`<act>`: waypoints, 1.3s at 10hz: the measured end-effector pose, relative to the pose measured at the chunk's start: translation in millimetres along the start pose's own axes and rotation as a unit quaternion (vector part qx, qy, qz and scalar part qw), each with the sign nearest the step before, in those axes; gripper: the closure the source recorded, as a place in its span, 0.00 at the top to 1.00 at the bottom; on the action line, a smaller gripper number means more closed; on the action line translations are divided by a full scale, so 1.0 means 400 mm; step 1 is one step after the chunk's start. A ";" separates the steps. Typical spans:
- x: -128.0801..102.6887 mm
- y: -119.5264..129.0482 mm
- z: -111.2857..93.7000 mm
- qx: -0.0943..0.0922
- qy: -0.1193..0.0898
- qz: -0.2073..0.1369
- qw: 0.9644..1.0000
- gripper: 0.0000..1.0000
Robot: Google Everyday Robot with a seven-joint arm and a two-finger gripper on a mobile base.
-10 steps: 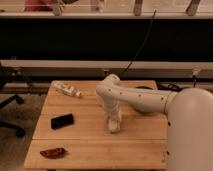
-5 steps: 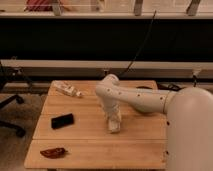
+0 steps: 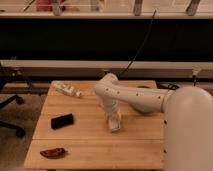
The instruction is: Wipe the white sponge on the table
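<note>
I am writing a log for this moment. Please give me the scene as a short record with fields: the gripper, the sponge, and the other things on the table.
gripper: lowered to the middle of the table, apart from the other items
sponge: apparently the green item on the right, partly hidden behind the arm; boundary unclear
table: light wooden planks
black phone: flat, left of the gripper
white packet: far left part of the table
reddish-brown object: near left corner
</note>
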 end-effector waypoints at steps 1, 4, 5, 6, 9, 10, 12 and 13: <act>-0.002 0.007 0.001 0.004 0.000 -0.007 1.000 0.00; -0.039 -0.031 0.002 0.017 -0.003 -0.049 0.999 0.00; -0.071 -0.072 0.002 0.018 -0.004 -0.083 0.996 0.00; -0.094 -0.094 0.000 0.016 -0.002 -0.106 0.994 0.00; -0.197 -0.129 -0.004 0.002 0.013 -0.222 0.975 0.00; -0.223 -0.128 -0.006 -0.002 0.019 -0.251 0.968 0.00; -0.269 -0.112 -0.009 -0.012 0.032 -0.299 0.954 0.00; -0.281 -0.090 -0.009 -0.017 0.037 -0.304 0.952 0.00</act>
